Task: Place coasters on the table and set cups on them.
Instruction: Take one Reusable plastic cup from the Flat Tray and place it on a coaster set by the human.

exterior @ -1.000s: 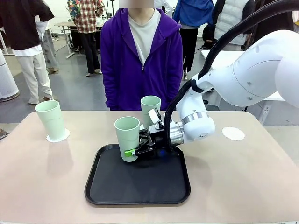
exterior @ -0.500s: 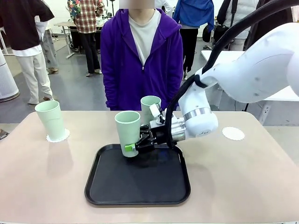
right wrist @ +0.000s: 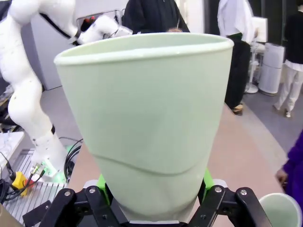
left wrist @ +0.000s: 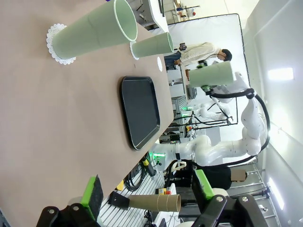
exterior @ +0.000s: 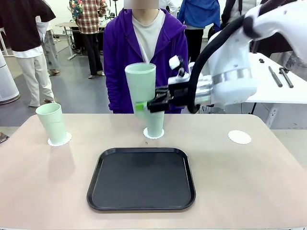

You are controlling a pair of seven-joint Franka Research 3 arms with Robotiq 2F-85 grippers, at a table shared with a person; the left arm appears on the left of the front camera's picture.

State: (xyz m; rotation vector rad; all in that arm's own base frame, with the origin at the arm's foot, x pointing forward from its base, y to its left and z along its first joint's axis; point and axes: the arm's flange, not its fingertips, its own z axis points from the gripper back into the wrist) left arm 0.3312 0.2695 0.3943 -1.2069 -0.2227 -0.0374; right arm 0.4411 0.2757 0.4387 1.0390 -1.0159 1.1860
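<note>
Lifted clear of the tray (exterior: 100,189), a cup (exterior: 140,88) is riding in my right claw (exterior: 146,105), clamped shut on it, as I am carrying it toward the bare coaster (exterior: 239,137).

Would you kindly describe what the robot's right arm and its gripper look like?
The right arm is glossy white with rounded joints, a silver ring at the wrist and a thick black cable looping alongside. Its right gripper is black, with bright green pads on the jaws.

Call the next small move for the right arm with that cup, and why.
Probably carry the held cup sideways toward the bare doily at the table's right side, then lower it. The right end effector grips it high above the tray, and the other two cups already stand on doilies.
</note>
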